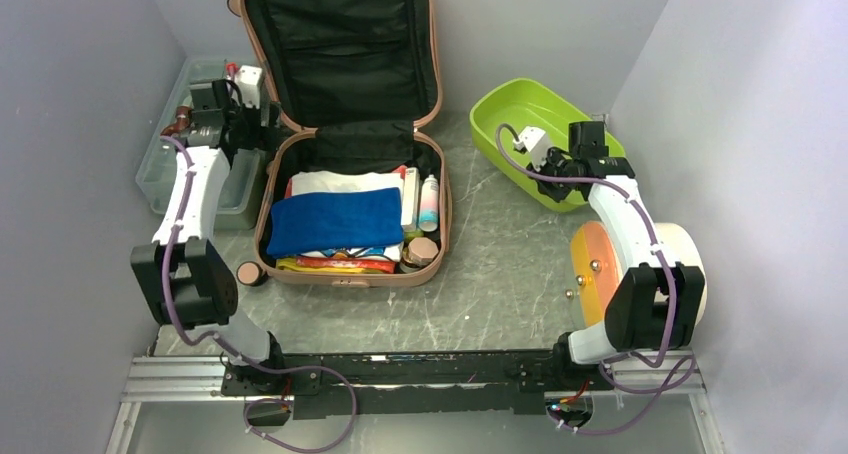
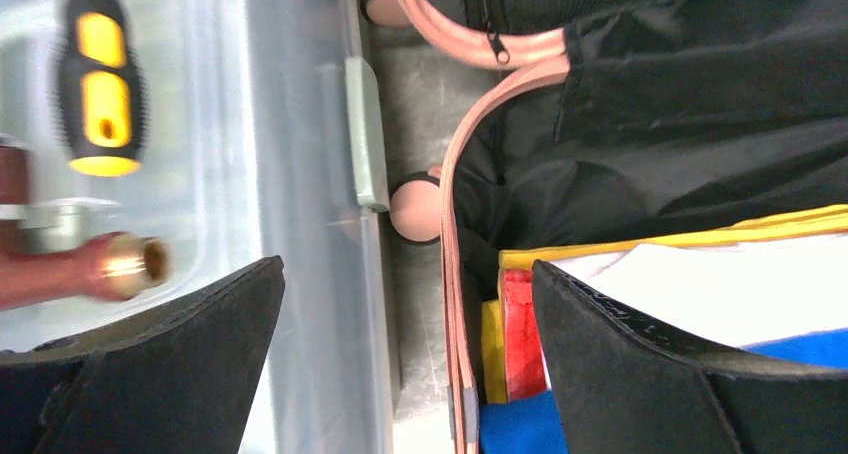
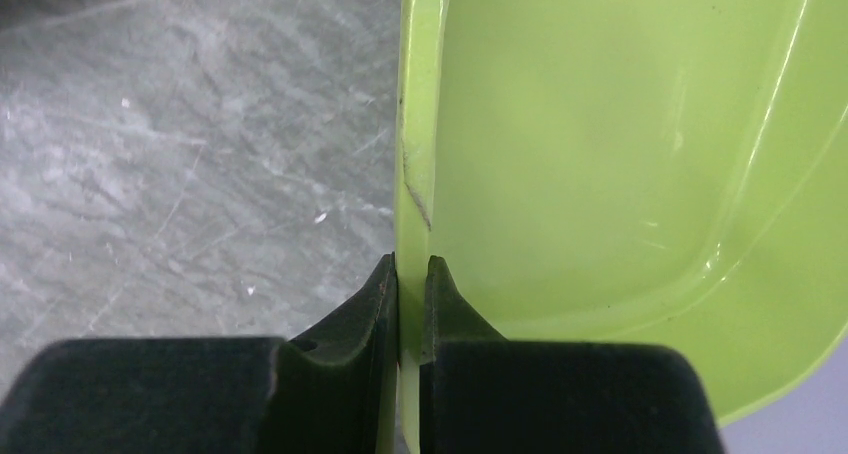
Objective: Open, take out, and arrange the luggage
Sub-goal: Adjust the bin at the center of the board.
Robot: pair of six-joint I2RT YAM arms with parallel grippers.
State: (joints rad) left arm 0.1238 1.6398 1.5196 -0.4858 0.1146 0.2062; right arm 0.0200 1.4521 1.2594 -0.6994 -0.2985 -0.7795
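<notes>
A: Luggage (image 1: 340, 49) sits at 12, lid propped on the back wall, so the packed stuff's reachable. L hand (image 2: 405, 274)?
B: Spread wide, empty, over the gap btwn the grey box (image 2: 290, 124) and the luggage's 9 o'clock edge. Prob lining up for the contents.
A: R hand (image 3: 412, 264)?
B: At 2, pinching the green tray (image 3: 600, 124) by its rim, I'd guess to steady or shift it as a drop spot.

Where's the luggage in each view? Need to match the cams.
Top external: luggage at upper centre, lid open, packed.
Left wrist: luggage fills the right side, showing its pink rim and black lining.
Right wrist: not in it; this view shows the lime green tray.
Shared landmark: the grey marbled table, in all three views.
</notes>
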